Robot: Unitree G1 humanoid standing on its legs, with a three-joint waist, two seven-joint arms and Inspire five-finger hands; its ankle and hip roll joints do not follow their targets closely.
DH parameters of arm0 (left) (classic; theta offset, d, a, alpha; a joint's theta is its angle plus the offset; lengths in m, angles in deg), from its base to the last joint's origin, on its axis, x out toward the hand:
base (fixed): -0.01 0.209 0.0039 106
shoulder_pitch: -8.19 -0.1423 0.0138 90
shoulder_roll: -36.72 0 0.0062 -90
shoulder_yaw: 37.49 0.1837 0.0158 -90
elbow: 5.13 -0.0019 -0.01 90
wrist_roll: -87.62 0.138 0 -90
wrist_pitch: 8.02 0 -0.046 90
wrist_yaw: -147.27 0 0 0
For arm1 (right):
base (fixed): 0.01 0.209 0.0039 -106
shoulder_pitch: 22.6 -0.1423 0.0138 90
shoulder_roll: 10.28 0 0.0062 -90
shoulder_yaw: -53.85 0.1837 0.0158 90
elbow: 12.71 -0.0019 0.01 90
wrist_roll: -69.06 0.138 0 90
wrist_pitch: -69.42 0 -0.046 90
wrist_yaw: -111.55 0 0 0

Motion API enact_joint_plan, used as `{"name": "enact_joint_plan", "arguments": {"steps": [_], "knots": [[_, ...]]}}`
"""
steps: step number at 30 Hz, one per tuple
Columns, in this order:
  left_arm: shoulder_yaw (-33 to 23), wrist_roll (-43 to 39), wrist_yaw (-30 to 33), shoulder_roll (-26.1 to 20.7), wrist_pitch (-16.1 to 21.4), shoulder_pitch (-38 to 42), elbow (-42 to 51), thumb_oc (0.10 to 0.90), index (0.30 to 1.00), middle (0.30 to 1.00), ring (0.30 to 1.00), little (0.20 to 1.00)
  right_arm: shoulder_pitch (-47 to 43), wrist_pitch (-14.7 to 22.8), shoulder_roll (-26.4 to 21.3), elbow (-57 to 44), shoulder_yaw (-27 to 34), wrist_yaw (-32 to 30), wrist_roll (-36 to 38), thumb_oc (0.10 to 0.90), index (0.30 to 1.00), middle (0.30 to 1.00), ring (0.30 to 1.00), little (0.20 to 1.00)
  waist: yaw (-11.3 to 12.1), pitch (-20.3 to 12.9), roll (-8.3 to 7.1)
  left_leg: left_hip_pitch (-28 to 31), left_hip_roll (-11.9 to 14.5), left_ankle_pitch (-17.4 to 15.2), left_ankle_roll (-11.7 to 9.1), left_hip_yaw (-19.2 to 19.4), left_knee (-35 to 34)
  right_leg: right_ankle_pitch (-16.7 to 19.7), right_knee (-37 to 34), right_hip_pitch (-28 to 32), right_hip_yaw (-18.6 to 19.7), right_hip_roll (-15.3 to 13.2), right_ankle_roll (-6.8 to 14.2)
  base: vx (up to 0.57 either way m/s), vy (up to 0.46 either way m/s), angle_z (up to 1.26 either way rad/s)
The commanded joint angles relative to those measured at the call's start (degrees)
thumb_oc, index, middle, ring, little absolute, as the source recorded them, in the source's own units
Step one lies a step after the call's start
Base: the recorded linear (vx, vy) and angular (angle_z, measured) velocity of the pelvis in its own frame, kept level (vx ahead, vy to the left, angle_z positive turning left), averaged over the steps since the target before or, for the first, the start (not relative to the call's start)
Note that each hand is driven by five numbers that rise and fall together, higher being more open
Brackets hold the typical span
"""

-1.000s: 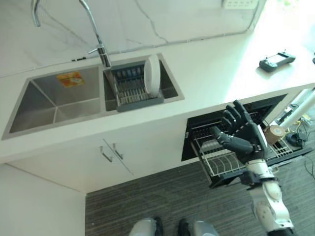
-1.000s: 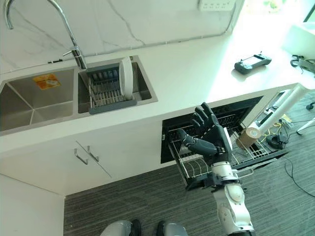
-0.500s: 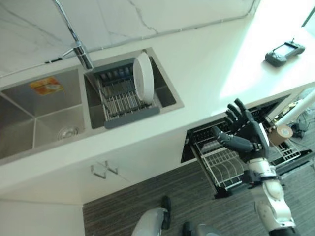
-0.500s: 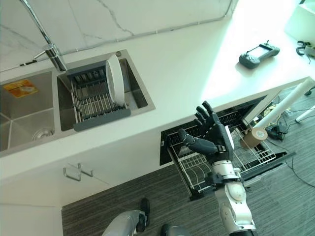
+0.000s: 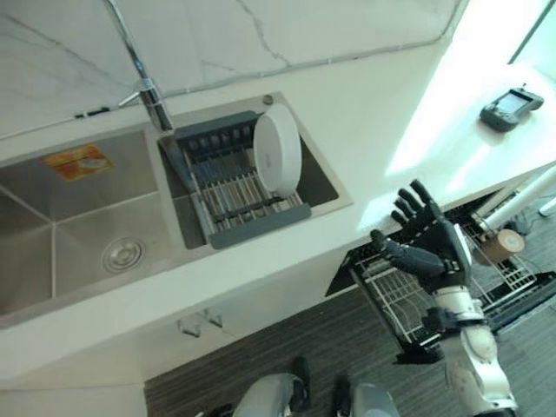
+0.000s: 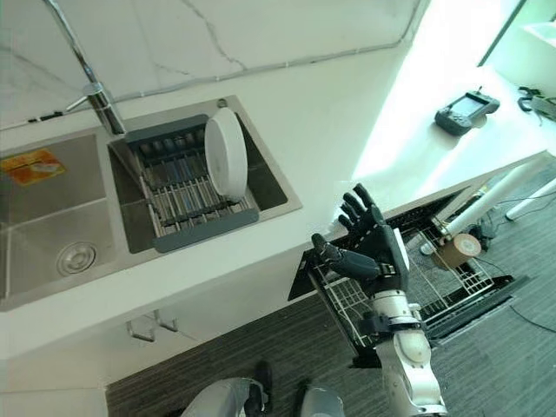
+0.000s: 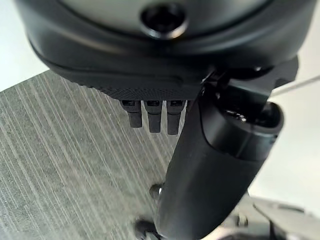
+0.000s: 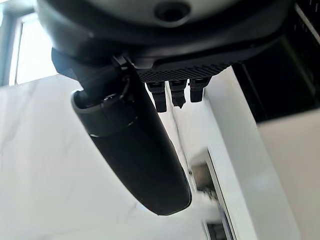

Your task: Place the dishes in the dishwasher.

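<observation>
A white plate stands on edge in the grey drying rack set in the right sink basin. Below the counter the dishwasher's wire rack is pulled out over the floor. My right hand is raised in front of the counter edge, above that wire rack, open with fingers spread and holding nothing. It is well to the right of the plate. In the left wrist view my left hand hangs over the grey floor with straight fingers and is empty.
A tall faucet stands behind the sinks, beside the bare left basin. A dark handheld controller lies on the white counter at the far right. A tape roll sits by the dishwasher. Cabinet handles are below the sink.
The camera has moved, so the sink and plate now look larger and closer. My right hand stays open and empty, now level with the counter edge.
</observation>
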Motion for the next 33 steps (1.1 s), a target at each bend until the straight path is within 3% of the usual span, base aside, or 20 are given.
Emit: {"name": "enact_joint_plan", "arguments": {"steps": [1, 7, 11, 15, 20, 22, 23, 24, 28, 33], "knots": [[-0.28, -0.57, -0.35, -1.03, 0.33, -2.06, 1.54, 0.800, 0.900, 0.900, 0.900, 0.900, -7.96, 5.68, -0.75, -4.59, 1.91, 1.85, 1.67, 0.800, 0.900, 0.900, 0.900, 0.900, 0.84, -1.52, -0.33, 5.82, 3.71, -11.18, -3.35, -4.74, 0.71, 5.59, -2.35, 3.20, -1.34, 0.81, 2.65, 0.06, -0.214, -0.16], [-0.89, -1.32, 0.75, 0.15, -0.81, -3.09, 1.33, 0.800, 0.900, 0.900, 0.900, 0.900, -7.83, 1.65, -1.09, -5.72, 1.46, 2.07, 0.61, 0.800, 0.900, 0.900, 0.900, 0.900, 1.70, -2.67, -2.30, 6.11, 4.90, -10.77, -5.27, -4.51, 0.71, 0.20, -2.35, 3.56, -1.47, 1.06, 2.28, 0.07, -0.222, -0.15], [-1.11, -0.27, 1.25, 1.06, -0.12, -3.62, -0.44, 0.800, 0.900, 0.900, 0.900, 0.900, -8.92, 3.38, -2.73, -6.50, -0.19, -0.15, 0.24, 0.800, 0.900, 0.900, 0.900, 0.900, 2.21, -3.73, -2.94, 5.25, 5.44, -10.26, -6.63, -4.97, 0.71, -1.37, -2.35, 4.01, -1.16, 2.10, 1.33, 0.05, -0.248, 0.14], [-0.64, -0.35, 1.55, 1.14, 0.03, -3.47, -1.79, 0.800, 0.900, 0.900, 0.900, 0.900, -10.90, 5.47, -3.01, -9.38, -1.92, -1.43, -1.46, 0.800, 0.900, 0.900, 0.900, 0.900, 2.72, -4.28, -2.47, 4.27, 5.68, -9.41, -8.06, -5.99, 0.71, -2.49, -2.35, 4.19, -1.39, 2.82, 0.39, 0.02, -0.172, 0.18], [0.33, 0.30, 0.88, 1.47, -0.09, -2.08, -2.92, 0.800, 0.900, 0.900, 0.900, 0.900, -16.37, 3.25, -4.81, -11.73, -3.78, -5.27, -3.10, 0.800, 0.900, 0.900, 0.900, 0.900, 3.18, -5.25, -1.69, 3.94, 6.98, -7.87, -9.91, -4.71, 0.71, -4.02, -2.35, 4.97, -2.67, 3.15, -1.30, 0.02, -0.146, 0.00], [0.71, 1.44, 0.98, 1.58, 0.45, -1.59, -3.10, 0.800, 0.900, 0.900, 0.900, 0.900, -17.23, 3.21, -4.90, -11.65, -3.72, -6.70, -3.47, 0.800, 0.900, 0.900, 0.900, 0.900, 3.19, -5.26, -1.84, 5.09, 6.10, -7.67, -9.81, -3.86, 0.71, -4.09, -2.35, 5.16, -2.38, 2.72, -1.57, 0.05, -0.017, 0.09], [0.99, 2.14, 1.27, 1.85, 0.93, -1.76, -2.85, 0.800, 0.900, 0.900, 0.900, 0.900, -17.63, 3.84, -5.20, -11.29, -3.77, -8.22, -4.78, 0.800, 0.900, 0.900, 0.900, 0.900, 3.94, -4.54, -2.54, 6.07, 3.68, -6.08, -9.99, -5.00, 0.71, -3.58, -2.35, 5.55, -0.95, 2.08, -1.79, 0.07, 0.020, 0.21], [1.55, 1.64, 1.25, 1.79, 0.69, -1.81, -2.36, 0.800, 0.900, 0.900, 0.900, 0.900, -18.26, 4.06, -5.36, -10.91, -3.91, -9.01, -5.11, 0.800, 0.900, 0.900, 0.900, 0.900, 4.31, -4.01, -2.60, 5.68, 3.39, -5.57, -10.19, -6.22, 0.71, -3.34, -2.35, 5.84, -0.23, 2.20, -1.87, 0.06, 0.053, 0.18], [2.45, 4.04, -0.86, 1.03, -2.05, -1.03, -1.25, 0.800, 0.900, 0.900, 0.900, 0.900, -21.21, 2.46, -4.92, -9.71, -3.60, -12.66, -5.92, 0.800, 0.900, 0.900, 0.900, 0.900, 4.03, -3.62, -0.30, 0.79, 8.50, -3.70, -12.24, -5.70, 0.71, -4.23, -2.35, 7.20, -1.88, 2.24, -1.68, 0.04, 0.235, 0.13], [2.67, -0.11, 0.24, 0.69, -2.34, -0.05, -2.65, 0.800, 0.900, 0.900, 0.900, 0.900, -20.82, 2.56, -3.77, -9.61, -4.16, -13.78, -3.11, 0.800, 0.900, 0.900, 0.900, 0.900, 4.11, -5.44, 0.06, 1.46, 8.15, -5.96, -11.39, -7.04, 0.71, -4.24, -2.35, 7.84, -3.80, 0.56, -0.27, 0.11, 0.172, 0.07]]}}
